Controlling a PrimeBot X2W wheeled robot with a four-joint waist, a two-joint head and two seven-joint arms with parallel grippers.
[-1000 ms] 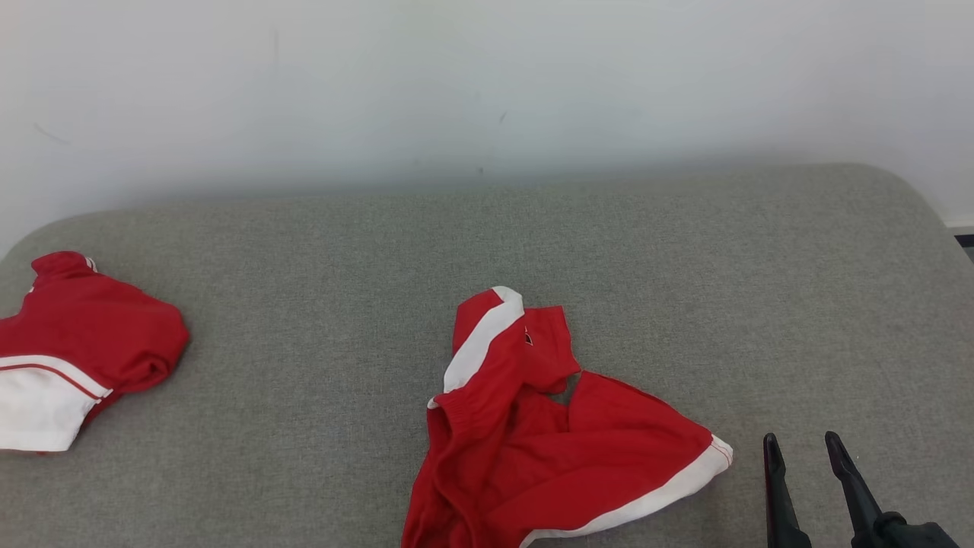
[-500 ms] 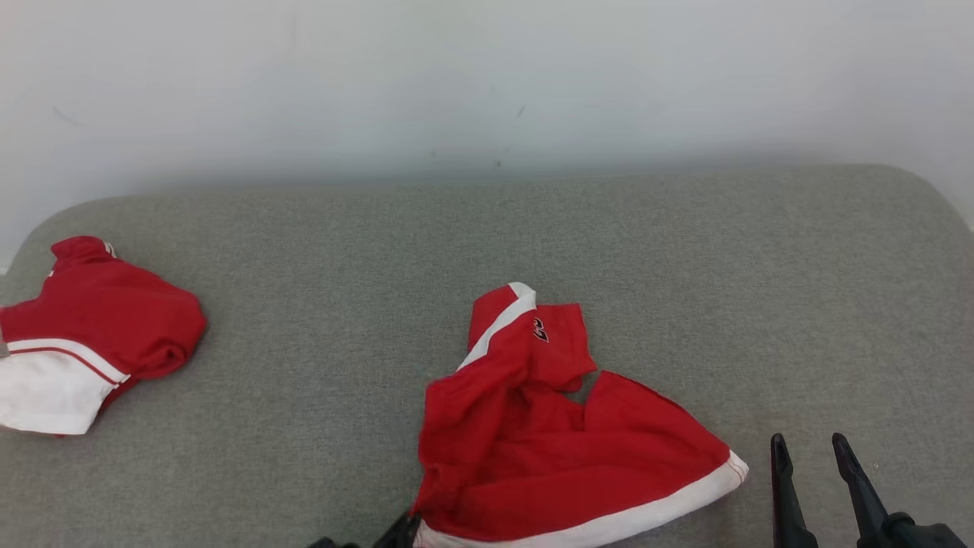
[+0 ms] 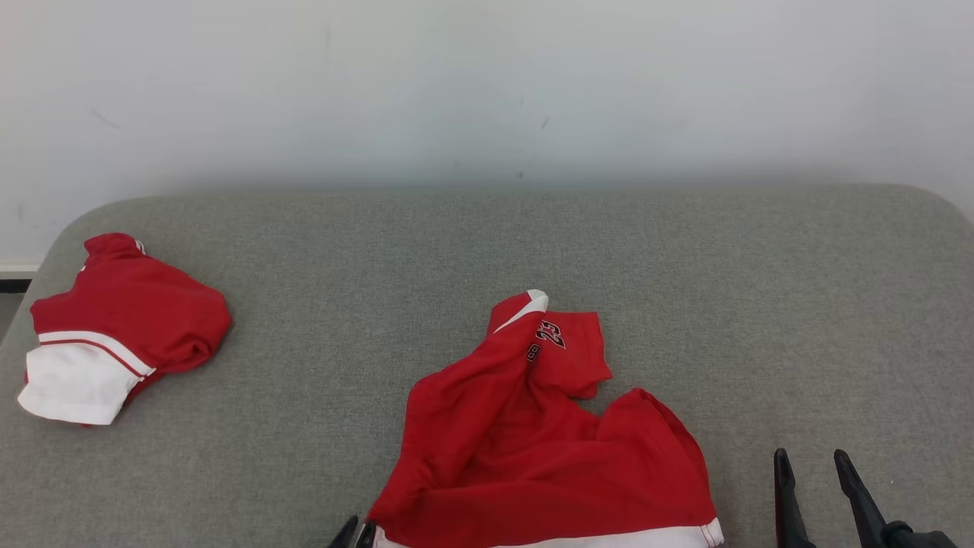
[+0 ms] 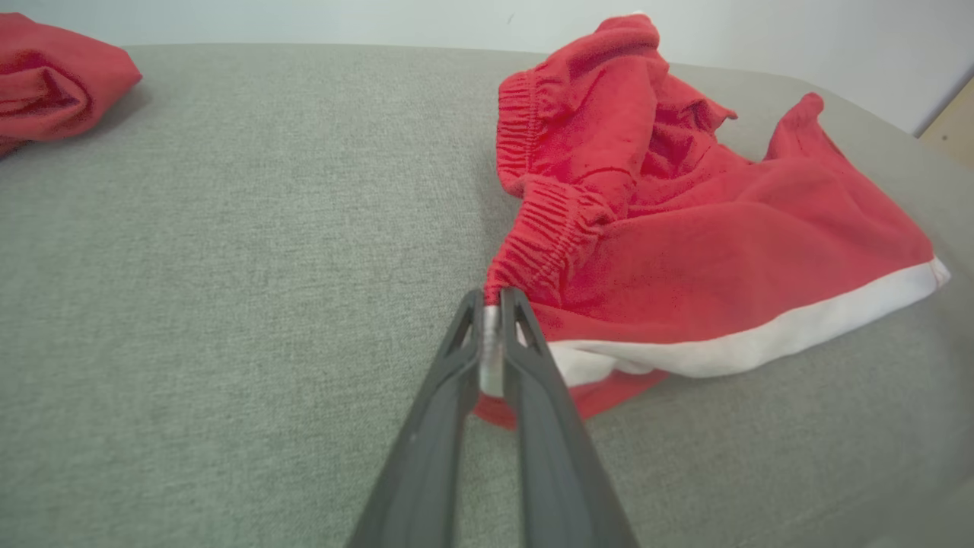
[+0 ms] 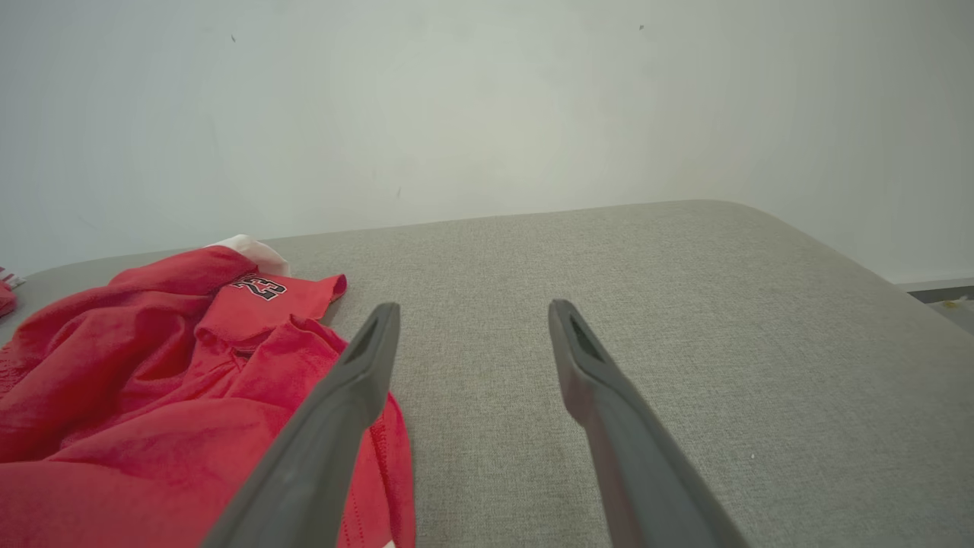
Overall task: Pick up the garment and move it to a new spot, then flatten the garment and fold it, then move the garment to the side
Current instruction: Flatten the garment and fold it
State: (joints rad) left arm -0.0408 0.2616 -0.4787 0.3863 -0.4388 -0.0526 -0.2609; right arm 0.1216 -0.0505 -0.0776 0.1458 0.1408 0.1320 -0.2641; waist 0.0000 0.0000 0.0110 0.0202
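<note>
Left end effector (image 4: 492, 298) has its 2 dark fingers close together on the garment (image 3: 533, 449). It is letting go of the near-left corner, where the gathered elastic waistband (image 4: 544, 236) runs down to meet the white hem band (image 4: 746, 342). A thin pale sliver of cloth shows between the tips. Right end effector (image 5: 472, 323) hangs just off the garment's right edge, its fingers spread wide with nothing between them.

The garment is a pair of red shorts with a 23 print (image 3: 549, 333) on its far leg. It lies crumpled on the grey padded surface (image 3: 685, 266), with folds heaped toward its middle and the hem band along its near side. Well apart to the garment's left sits a second red and white garment (image 3: 129, 327), bundled compactly. Beyond the garment's far side the surface ends at a pale wall (image 3: 487, 91).

The step in hand looks like spreading the garment flat by pulling its corner. The grip is being let go, and nearly all the cloth rests on the surface, so nothing is lifted yet.

The next move probably calls for opening the left fingers further and drawing them away, leaving the cloth on the surface. A 1-corner pinch on a thin edge may slip under the garment's weight, so a slow lift seems wise. The right end effector is well placed to take the near-right hem corner, which would help spread the shorts flat for folding.
</note>
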